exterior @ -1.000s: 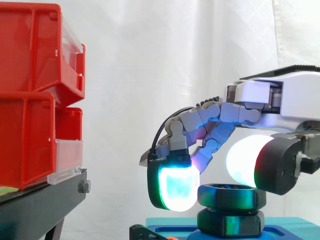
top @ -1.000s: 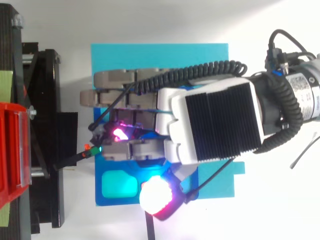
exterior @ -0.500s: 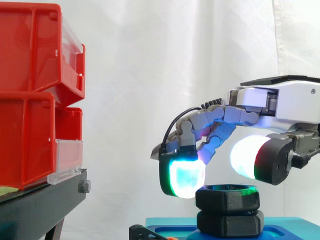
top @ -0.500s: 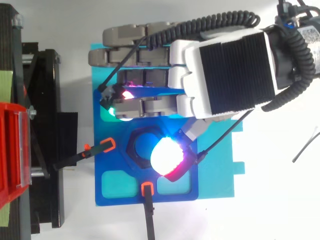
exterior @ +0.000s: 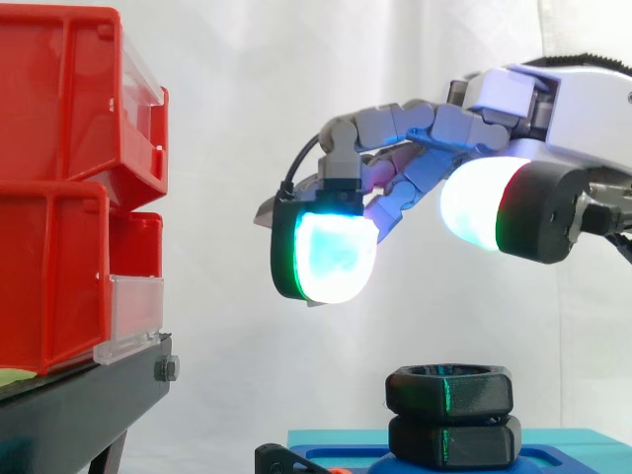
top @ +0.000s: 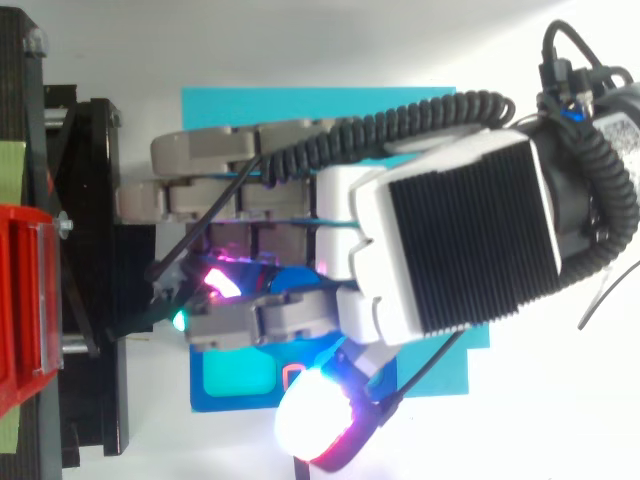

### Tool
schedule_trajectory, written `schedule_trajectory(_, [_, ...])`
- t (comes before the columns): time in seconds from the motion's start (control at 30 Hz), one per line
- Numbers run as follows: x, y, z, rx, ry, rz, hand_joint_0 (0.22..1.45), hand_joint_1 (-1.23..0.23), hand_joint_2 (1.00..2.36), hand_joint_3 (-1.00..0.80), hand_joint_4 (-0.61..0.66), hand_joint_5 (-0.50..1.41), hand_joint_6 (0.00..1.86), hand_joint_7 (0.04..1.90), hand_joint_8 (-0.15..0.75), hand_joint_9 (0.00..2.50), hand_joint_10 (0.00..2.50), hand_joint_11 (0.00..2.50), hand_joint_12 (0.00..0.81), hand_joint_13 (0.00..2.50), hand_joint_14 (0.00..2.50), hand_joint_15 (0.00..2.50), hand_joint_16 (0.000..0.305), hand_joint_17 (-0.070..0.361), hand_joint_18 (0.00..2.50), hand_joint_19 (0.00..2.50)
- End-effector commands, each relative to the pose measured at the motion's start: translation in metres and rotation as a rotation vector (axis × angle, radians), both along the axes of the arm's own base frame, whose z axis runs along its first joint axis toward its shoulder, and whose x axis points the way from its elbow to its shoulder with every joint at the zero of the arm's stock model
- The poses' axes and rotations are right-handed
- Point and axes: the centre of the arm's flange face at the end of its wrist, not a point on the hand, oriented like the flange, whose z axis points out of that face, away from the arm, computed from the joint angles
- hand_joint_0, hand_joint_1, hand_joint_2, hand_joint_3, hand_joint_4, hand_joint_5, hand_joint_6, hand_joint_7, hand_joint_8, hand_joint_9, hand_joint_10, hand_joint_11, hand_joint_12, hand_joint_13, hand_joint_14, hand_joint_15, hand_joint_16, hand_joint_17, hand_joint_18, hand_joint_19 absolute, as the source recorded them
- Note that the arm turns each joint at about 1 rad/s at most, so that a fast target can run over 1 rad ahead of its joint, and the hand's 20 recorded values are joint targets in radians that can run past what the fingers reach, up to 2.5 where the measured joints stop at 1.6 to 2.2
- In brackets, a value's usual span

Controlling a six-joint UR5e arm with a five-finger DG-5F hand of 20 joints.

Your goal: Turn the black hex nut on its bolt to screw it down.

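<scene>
The black hex nut (exterior: 449, 389) sits on its bolt above a second black hex piece (exterior: 453, 441), on the blue fixture (exterior: 346, 455). My hand (exterior: 563, 109) hangs well above the nut, with clear air between them. Its fingers reach left and bend sharply down at the tips; a green-white fingertip (exterior: 331, 257) and the white-red thumb pad (exterior: 484, 202) stand wide apart with nothing held. In the top view the hand (top: 450, 240) covers the middle of the fixture (top: 200, 385) and hides the nut.
Stacked red bins (exterior: 59, 197) on a black stand (exterior: 79, 415) rise at the left, close to the fingertips' reach. A cyan sheet (top: 300, 105) lies under the fixture. An orange-tipped black clamp (top: 292, 376) sits at the fixture's near edge.
The hand has let go of the nut and lifted straight off it. Its pads were beside the nut a second ago and are now high above it. The nut stays put.
</scene>
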Motion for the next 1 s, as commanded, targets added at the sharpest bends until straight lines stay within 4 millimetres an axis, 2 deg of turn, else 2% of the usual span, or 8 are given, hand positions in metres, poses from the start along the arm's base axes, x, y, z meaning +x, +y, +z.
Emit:
schedule_trajectory(0.0, [0.002, 0.017, -0.002, 0.008, 0.016, -0.019, 0.49, -0.16, 1.0, -0.5, 0.19, -0.04, 0.5, 1.23, 0.229, 0.93, 0.01, 0.16, 0.287, 0.53, 0.0, 0.0, 0.048, 0.107, 0.44, 0.21])
schedule_trajectory(0.3, [-0.001, 0.035, -0.011, 0.005, 0.082, -0.01, 0.49, -0.16, 1.0, -0.5, 0.24, -0.05, 0.5, 1.14, 0.247, 0.95, 0.01, 0.16, 0.295, 0.54, 0.0, 0.0, 0.048, 0.108, 0.45, 0.21])
schedule_trajectory(0.37, [-0.001, 0.036, -0.019, 0.004, 0.101, -0.013, 0.49, -0.16, 1.0, -0.5, 0.24, -0.05, 0.5, 1.14, 0.245, 0.94, 0.01, 0.16, 0.296, 0.54, 0.0, 0.0, 0.048, 0.108, 0.45, 0.21])
schedule_trajectory(0.6, [-0.008, 0.031, -0.044, -0.001, 0.126, -0.019, 0.49, -0.16, 1.0, -0.5, 0.18, -0.04, 0.5, 1.27, 0.255, 0.95, 0.01, 0.17, 0.298, 0.54, 0.0, 0.01, 0.048, 0.108, 0.45, 0.2])
schedule_trajectory(0.77, [-0.007, 0.027, -0.043, 0.0, 0.109, -0.021, 0.49, -0.16, 1.0, -0.5, 0.16, -0.02, 0.5, 1.43, 0.256, 0.96, 0.01, 0.16, 0.299, 0.54, 0.0, 0.0, 0.048, 0.108, 0.45, 0.21])
schedule_trajectory(0.97, [-0.007, 0.022, -0.042, 0.001, 0.104, -0.027, 0.49, -0.16, 1.0, -0.5, 0.14, -0.03, 0.57, 1.36, 0.263, 0.96, 0.01, 0.16, 0.297, 0.54, 0.0, 0.0, 0.048, 0.108, 0.45, 0.21])
